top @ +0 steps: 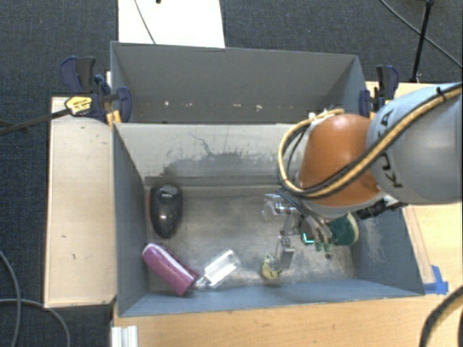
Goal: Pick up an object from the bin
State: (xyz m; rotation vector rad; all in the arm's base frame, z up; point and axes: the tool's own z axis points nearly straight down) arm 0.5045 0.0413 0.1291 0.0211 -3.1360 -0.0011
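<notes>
Gripper [283, 257] low over the bin's near-centre floor; nothing lifted yet.
A small olive lump [271, 270] lies just beneath it; claw wide or closed, cannot tell. Grasp and lift apparently remain.

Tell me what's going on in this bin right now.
A robot arm reaches in from the right. Its gripper is down near the floor of the bin, right beside a small yellowish thing by the front wall; nothing looks lifted yet. A dark computer mouse and a purple tube with a clear cap lie apart at the left.
</notes>
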